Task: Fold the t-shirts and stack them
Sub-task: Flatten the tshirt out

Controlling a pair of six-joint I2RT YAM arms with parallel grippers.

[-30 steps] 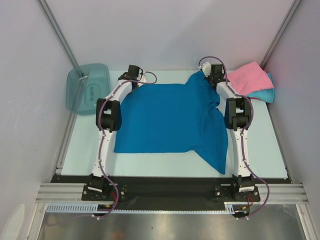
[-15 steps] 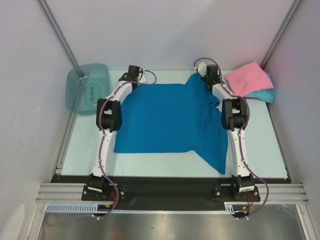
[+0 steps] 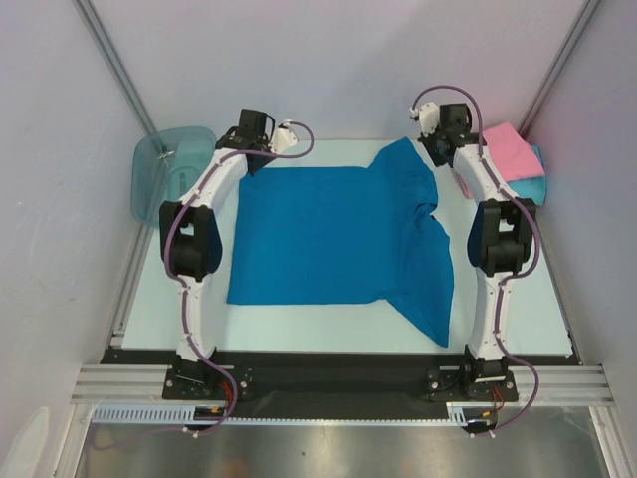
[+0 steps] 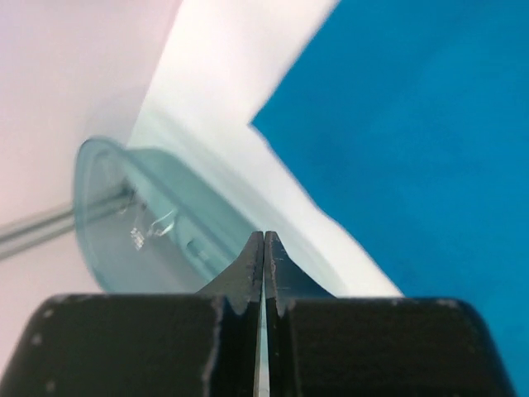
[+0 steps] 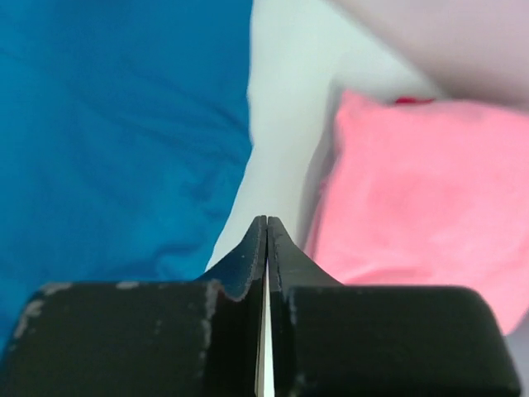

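The deep blue t-shirt (image 3: 333,239) lies spread flat mid-table, its right side folded into a flap that reaches the near right. The pink t-shirt (image 3: 510,151) lies folded at the back right on top of the turquoise t-shirt (image 3: 532,189). My left gripper (image 3: 249,159) is shut and empty, raised beside the blue shirt's far left corner (image 4: 413,124); its tips (image 4: 264,236) are over bare table. My right gripper (image 3: 445,157) is shut and empty; its tips (image 5: 267,222) are over the bare strip between the blue shirt (image 5: 107,141) and the pink shirt (image 5: 421,190).
A translucent teal bin (image 3: 171,174) stands off the table's back left corner and shows in the left wrist view (image 4: 140,215). Both arms' elbows stick outward along the left and right table edges. Grey walls close in the back and both sides.
Both wrists have lifted and drawn back from the blue shirt's far corners, and both elbows have swung outward. The shirt's far right sleeve lies as before.
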